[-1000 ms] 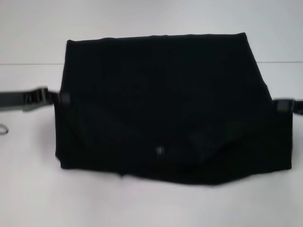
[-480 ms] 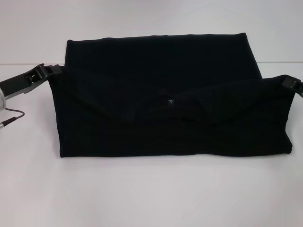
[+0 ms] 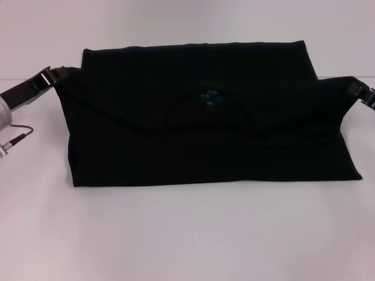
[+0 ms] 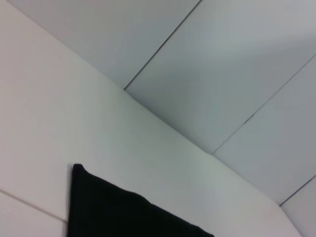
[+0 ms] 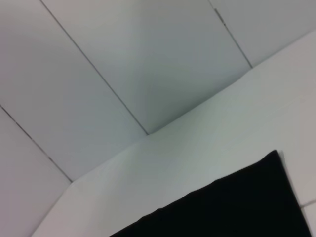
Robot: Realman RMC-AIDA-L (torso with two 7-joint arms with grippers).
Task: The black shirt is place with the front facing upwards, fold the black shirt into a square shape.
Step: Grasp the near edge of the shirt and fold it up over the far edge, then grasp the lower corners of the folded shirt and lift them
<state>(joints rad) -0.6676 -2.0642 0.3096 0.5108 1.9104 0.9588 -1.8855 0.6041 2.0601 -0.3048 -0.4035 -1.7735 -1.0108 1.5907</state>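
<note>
White bench (image 3: 187, 234): shirt (image 3: 211, 140) spans between left jaws (image 3: 54, 75) and right jaws (image 3: 356, 89), each pinching a corner. Folded edge has advanced farther back; half-fold nearly laid.

No readable text (blue neck label (image 3: 210, 95) illegible) on black shirt (image 3: 205, 146)

Head camera looks forward and down over my worktop (image 3: 176, 234), whole black shirt (image 3: 205, 140) in frame, mid range. Both wrist cameras sit low near the worktop, aimed across at the panelled wall (image 4: 222, 59). Each wrist view shows one of the shirt's far corners.
</note>
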